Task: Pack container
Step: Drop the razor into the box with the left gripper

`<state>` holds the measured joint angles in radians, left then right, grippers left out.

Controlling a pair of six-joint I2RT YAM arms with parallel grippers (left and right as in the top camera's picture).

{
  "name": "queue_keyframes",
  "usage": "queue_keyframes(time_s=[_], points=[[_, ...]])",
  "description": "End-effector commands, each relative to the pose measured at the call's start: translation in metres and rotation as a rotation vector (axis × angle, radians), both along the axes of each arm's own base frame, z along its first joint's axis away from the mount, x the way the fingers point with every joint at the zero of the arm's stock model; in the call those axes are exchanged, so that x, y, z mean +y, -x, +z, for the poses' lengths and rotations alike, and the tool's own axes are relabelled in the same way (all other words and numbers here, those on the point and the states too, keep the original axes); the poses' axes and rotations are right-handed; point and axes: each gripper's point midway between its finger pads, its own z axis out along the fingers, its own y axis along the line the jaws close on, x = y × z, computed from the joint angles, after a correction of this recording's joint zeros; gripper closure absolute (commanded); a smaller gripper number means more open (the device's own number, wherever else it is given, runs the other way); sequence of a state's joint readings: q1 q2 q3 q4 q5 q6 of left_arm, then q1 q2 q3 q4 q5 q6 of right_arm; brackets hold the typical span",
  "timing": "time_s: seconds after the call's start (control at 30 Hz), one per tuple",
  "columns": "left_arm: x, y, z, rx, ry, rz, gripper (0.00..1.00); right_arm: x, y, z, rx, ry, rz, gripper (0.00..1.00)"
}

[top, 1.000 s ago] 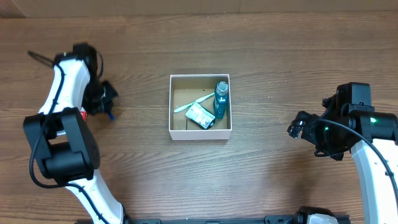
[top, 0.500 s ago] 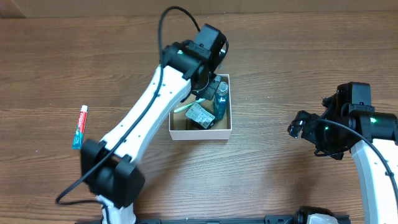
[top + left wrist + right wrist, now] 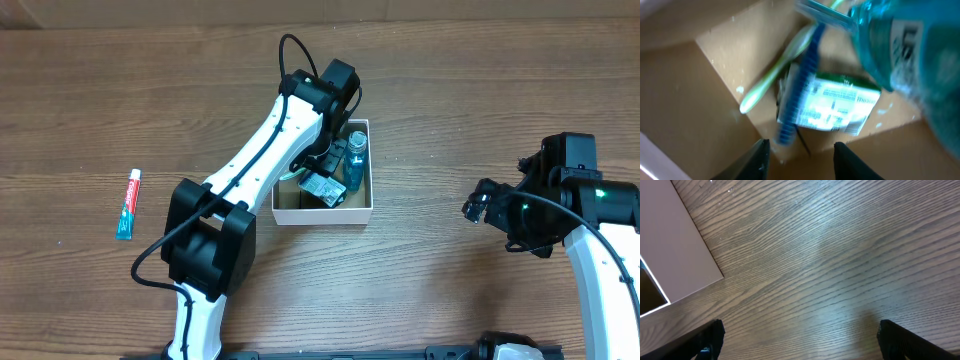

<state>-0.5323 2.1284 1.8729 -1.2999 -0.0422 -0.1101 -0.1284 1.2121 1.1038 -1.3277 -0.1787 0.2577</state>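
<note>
The container (image 3: 322, 214) is a square white box with a brown inside, at the table's middle. It holds a pale green toothbrush (image 3: 775, 70), a green and white packet (image 3: 837, 102), a blue bottle (image 3: 905, 55) and a blue razor (image 3: 800, 87) that lies across the packet, blurred. My left gripper (image 3: 333, 158) hangs over the box's inside, its fingers (image 3: 801, 162) open and empty well above the box floor. My right gripper (image 3: 482, 205) is open and empty to the right of the box, its fingers (image 3: 805, 340) over bare wood.
A red, white and blue toothpaste tube (image 3: 127, 203) lies on the wooden table at the far left. The box's white corner (image 3: 675, 245) shows at the left of the right wrist view. The left arm (image 3: 270, 140) crosses the box's left side.
My left arm has swung from the far left of the table to over the box. The toothpaste tube lies uncovered at the left. The right arm has not moved.
</note>
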Motion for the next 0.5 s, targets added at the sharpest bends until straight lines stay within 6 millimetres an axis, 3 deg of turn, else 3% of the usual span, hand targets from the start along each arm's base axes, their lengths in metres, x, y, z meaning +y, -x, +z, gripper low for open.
queue_keyframes(time_s=[0.0, 0.13, 0.2, 0.23, 0.27, 0.33, 0.4, 0.47], points=[[0.015, -0.016, 0.038, -0.072, -0.013, 0.044, 0.49, 0.000, 0.000, 0.001, -0.007, 0.003, 0.002, 0.00], [0.064, -0.035, 0.142, -0.354, 0.011, 0.264, 0.42, 0.000, 0.000, 0.001, -0.007, 0.003, 0.002, 0.00], [0.112, -0.030, 0.181, -0.433, 0.050, 0.452, 0.41, 0.000, -0.001, 0.001, -0.008, 0.003, 0.002, 0.00], [0.133, -0.025, 0.191, -0.448, 0.051, 0.513, 0.41, 0.000, -0.001, 0.001, -0.008, 0.003, 0.002, 0.00], [0.162, -0.016, 0.198, -0.456, 0.041, 0.586, 0.41, 0.000, -0.001, 0.001, -0.008, 0.003, 0.002, 0.00], [0.195, -0.002, 0.197, -0.451, 0.016, 0.663, 0.42, 0.000, -0.001, 0.001, -0.009, 0.003, 0.002, 0.00], [0.231, 0.020, 0.180, -0.415, -0.017, 0.755, 0.42, 0.000, -0.001, 0.001, -0.010, 0.003, 0.002, 0.00], [0.251, 0.039, 0.157, -0.384, -0.018, 0.807, 0.41, 0.000, -0.002, 0.002, -0.014, 0.004, 0.002, 0.00]])
